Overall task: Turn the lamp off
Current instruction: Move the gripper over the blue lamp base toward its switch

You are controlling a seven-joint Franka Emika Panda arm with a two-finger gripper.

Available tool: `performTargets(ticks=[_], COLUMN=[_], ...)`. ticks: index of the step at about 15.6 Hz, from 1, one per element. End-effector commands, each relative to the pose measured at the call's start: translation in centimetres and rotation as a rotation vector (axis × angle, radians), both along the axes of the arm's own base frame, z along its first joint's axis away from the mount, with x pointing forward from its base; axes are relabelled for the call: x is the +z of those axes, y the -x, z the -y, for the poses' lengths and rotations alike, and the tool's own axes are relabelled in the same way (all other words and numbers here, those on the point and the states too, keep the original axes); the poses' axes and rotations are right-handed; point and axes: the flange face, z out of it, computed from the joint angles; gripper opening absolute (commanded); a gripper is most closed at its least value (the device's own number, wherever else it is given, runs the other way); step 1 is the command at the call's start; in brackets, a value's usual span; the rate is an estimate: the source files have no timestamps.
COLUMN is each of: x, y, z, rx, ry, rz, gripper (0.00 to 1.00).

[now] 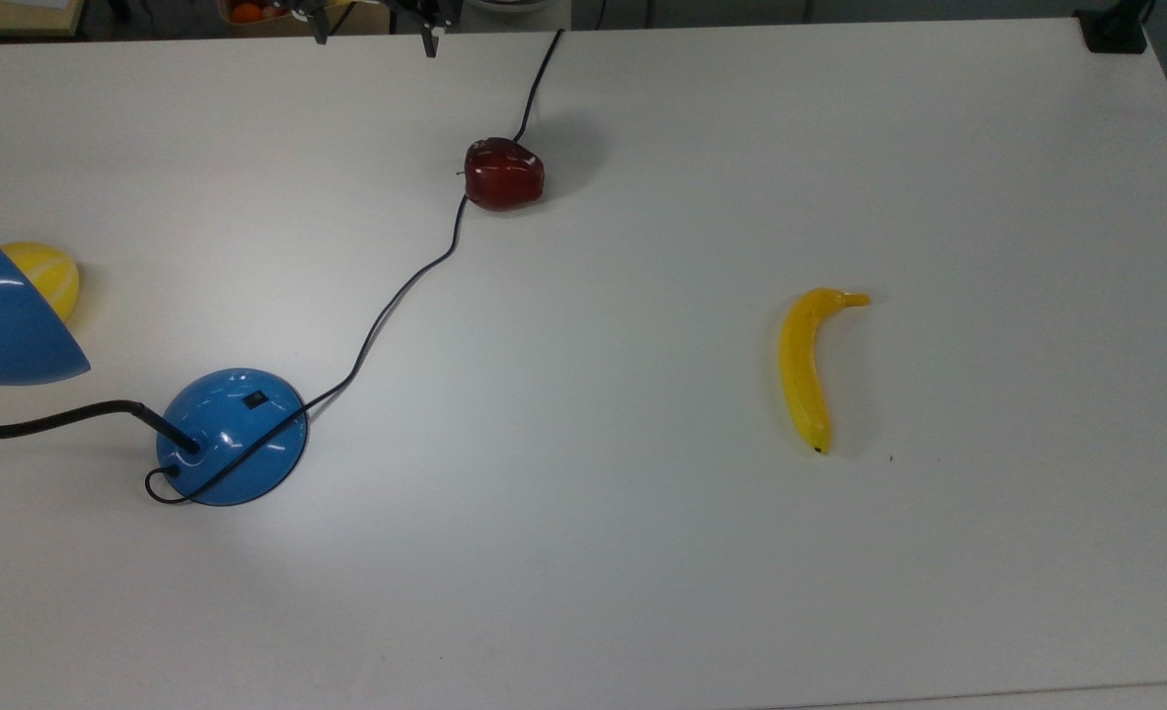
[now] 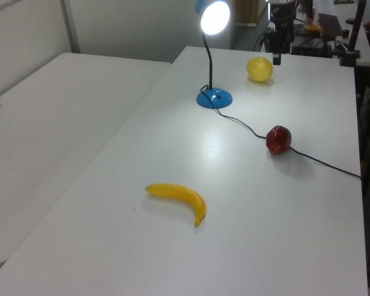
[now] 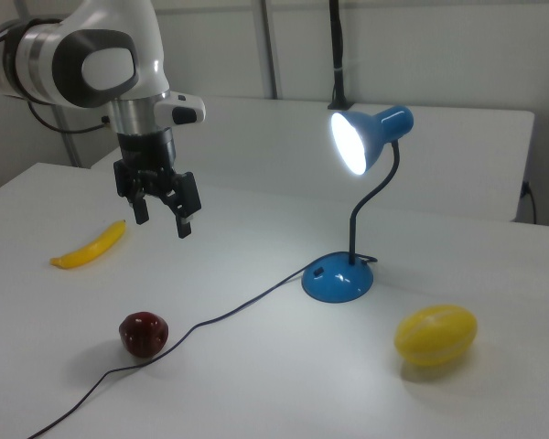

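The blue lamp stands lit on the white table, its dome base carrying a small black switch. A black bendy neck rises to the cone shade, whose bulb glows bright. Its black cord runs across the table past a red apple. My gripper hangs open above the table with nothing between its fingers, well away from the lamp, to the right view's left of the base.
A red apple lies on the cord's path. A yellow banana rests on the top view's right half. A yellow lemon sits near the lamp. The table's far edge is close behind the gripper in the top view.
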Motion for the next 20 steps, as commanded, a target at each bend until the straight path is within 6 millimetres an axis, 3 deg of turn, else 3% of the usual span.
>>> performTargets(ticks=[1,4,6,7,10,11,16,20], x=[-2.3,-4.4,-5.7,-6.1,-7.9,-8.6,-11.1,-14.9], y=[-1.6,-3.2,-4.6,-5.3,-7.0,-7.6,-12.2,-14.5], z=[0.4,1.1,1.8,2.0,3.7,4.1,7.0,8.4], rx=[0.015,-0.001,-0.043,-0.076,-0.118,-0.129,-0.323,-0.409], ry=[-0.002,-0.005,0.002,0.006,0.018,0.022,0.036,0.038], rz=[0.036,0.058,0.109,0.136,0.208,0.231,0.387,0.511], gripper=[1.00,1.00,0.90,0.81,0.33,0.25,0.15,0.13])
